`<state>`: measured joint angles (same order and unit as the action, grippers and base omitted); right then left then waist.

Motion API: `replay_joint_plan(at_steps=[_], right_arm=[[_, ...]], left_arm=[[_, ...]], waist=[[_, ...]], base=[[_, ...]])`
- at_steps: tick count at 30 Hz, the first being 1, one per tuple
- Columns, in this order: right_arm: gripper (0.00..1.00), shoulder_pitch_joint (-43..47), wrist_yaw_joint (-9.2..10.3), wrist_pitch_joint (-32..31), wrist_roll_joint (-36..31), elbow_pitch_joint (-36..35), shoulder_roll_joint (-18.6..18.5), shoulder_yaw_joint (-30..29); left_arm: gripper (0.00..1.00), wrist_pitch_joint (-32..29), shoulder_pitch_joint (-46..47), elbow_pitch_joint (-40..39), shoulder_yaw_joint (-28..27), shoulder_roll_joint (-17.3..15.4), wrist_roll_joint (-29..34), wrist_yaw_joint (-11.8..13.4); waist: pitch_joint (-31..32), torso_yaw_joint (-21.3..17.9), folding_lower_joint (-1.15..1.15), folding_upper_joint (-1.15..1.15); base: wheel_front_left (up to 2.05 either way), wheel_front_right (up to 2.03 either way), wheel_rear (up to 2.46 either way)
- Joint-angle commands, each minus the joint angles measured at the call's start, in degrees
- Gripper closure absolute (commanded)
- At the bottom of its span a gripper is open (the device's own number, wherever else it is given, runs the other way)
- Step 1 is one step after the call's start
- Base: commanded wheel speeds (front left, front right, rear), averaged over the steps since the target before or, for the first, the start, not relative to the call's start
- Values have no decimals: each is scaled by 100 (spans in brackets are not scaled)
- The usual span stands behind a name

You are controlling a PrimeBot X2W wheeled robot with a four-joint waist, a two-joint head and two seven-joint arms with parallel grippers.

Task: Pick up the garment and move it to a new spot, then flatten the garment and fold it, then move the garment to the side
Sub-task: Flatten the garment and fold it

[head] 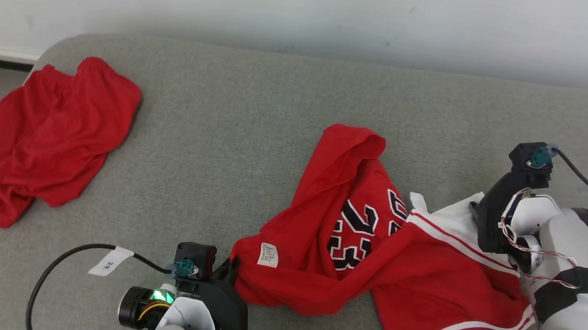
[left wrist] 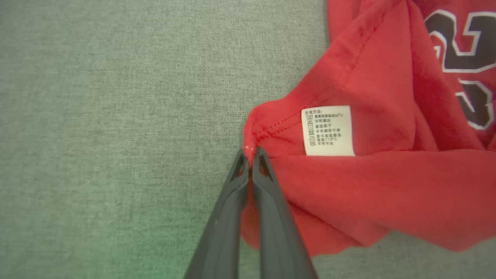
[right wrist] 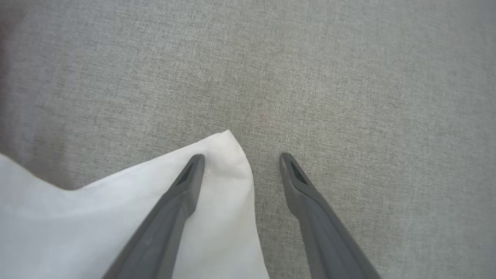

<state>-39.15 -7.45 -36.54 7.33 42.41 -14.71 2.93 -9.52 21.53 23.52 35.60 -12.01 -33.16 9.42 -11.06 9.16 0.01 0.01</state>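
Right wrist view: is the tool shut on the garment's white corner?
No, the right tool stands open over the garment's white corner, gripping nothing.

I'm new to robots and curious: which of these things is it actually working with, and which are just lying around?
In the job: red number 23 jersey; left claw, shut on its hem; right claw, open over its white corner.
Lying about: crumpled red cloth at far left; grey cushion underneath.
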Motion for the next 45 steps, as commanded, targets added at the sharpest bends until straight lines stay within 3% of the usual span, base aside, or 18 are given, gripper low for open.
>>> replay_joint_plan(at_steps=[1, 2, 3, 4, 5, 6, 14, 20, 28, 32, 35, 38, 43, 45], right_arm=[[0, -82, -9, 35, -23, 105, 36, 77], [6, -87, -9, 47, -15, 180, 38, 127], [25, -91, -9, 52, -6, 247, 36, 183], [58, -96, -9, 54, 16, 303, 34, 222], [71, -100, -9, 44, 46, 357, 41, 258], [100, -119, -9, 56, 63, 403, 37, 296], [100, -408, 0, 407, 171, 331, -104, 346], [100, -782, 0, 1054, 100, 134, -153, -32], [100, -1869, -1, 2494, 209, -292, 9, -40], [100, -2703, -1, 3300, -39, -220, 74, -35], [100, -3462, -1, 4103, -380, 8, 162, -209], [100, -3967, -1, 4740, -705, 102, 247, -445], [100, -4519, -1, 5138, -1190, -58, 372, -766], [100, -4640, -1, 5166, -1327, -474, 385, -848]], left_arm=[[100, 36, 59, 13, 10, 0, 57, -9], [100, 53, 58, 21, 6, -3, 47, -5], [100, 62, 53, 32, 1, -10, 38, -4], [100, 72, 46, 42, -1, -17, 28, -1], [100, 66, 42, 51, -8, -29, 17, 2], [100, 70, 47, 58, -16, -41, 6, 7], [100, 254, 238, -49, -158, -38, -91, -42], [100, 436, 842, -140, -638, 173, -574, -271], [100, 392, 2516, 245, -1549, 285, -1400, -662], [100, 832, 3529, 564, -2184, 343, -1778, -813], [100, 1325, 4396, 866, -2553, 397, -2041, -1267], [100, 1655, 4958, 1037, -2710, 366, -2156, -1477], [100, 2198, 5511, 1110, -2826, 369, -2194, -1655], [100, 2337, 5654, 1002, -2824, 314, -2071, -1668]], waist=[[-155, 153, -1, -1], [-162, 159, -1, -1], [-164, 161, -1, -1], [-166, 160, -1, -1], [-166, 154, -1, -1], [-168, 145, -1, -1], [-199, -25, -1, -1], [-355, -194, -1, -1], [-767, -611, -1, -1], [-913, -825, -1, -1], [-870, -988, -1, -1], [-804, -1078, -1, -1], [-737, -1179, -1, -1], [-794, -1200, -1, -1]], base=[[0, 0, 0], [0, 0, 0], [0, 0, 0], [0, 0, 0], [0, 0, 0], [0, 0, 0], [0, 0, 0], [0, 0, 0], [0, 0, 0], [0, 0, 0], [0, 0, 0], [0, 0, 0], [0, 0, 0], [0, 0, 0]])
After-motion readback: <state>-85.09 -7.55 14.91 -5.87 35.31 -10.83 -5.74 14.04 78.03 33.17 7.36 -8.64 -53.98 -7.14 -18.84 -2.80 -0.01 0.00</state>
